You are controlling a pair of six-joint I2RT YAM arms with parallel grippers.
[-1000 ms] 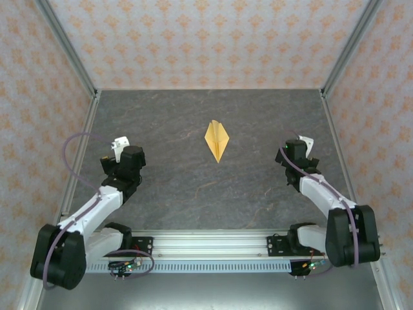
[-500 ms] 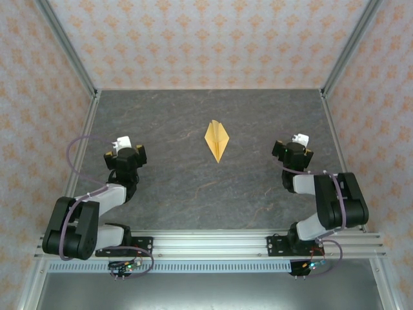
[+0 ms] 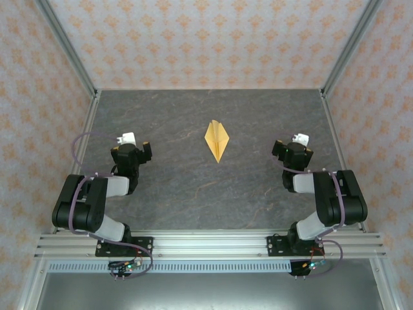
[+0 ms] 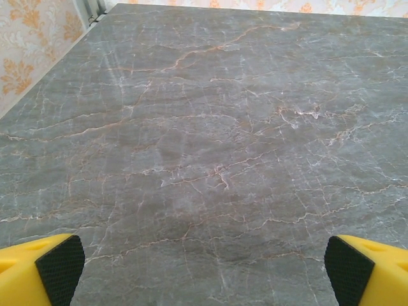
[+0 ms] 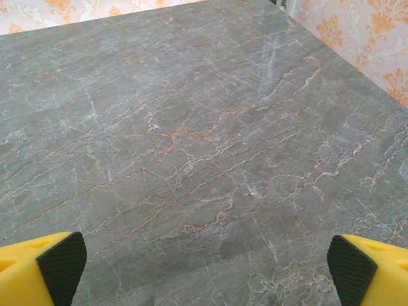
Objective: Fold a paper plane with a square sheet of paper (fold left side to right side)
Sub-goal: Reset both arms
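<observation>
The square sheet of paper lies folded as a yellow-orange paper plane (image 3: 217, 139), a narrow kite shape with a centre crease and its sharp tip toward the near edge, flat on the table's middle. My left gripper (image 3: 133, 151) sits well to its left, folded back over its arm. My right gripper (image 3: 293, 150) sits well to its right, likewise drawn back. In the left wrist view the left gripper (image 4: 201, 271) stands open, yellow fingers (image 4: 38, 271) wide apart over bare table. In the right wrist view the right gripper (image 5: 204, 268) is open too, nothing between its pads (image 5: 60, 264).
The dark grey marbled table (image 3: 193, 194) is fenced by patterned walls (image 3: 206, 39) at the back and both sides, with metal posts in the corners. An aluminium rail (image 3: 206, 244) runs along the near edge between the arm bases.
Both arms have folded back toward their bases, the right one first, the left one finishing in the last half second. The paper plane has not moved.
</observation>
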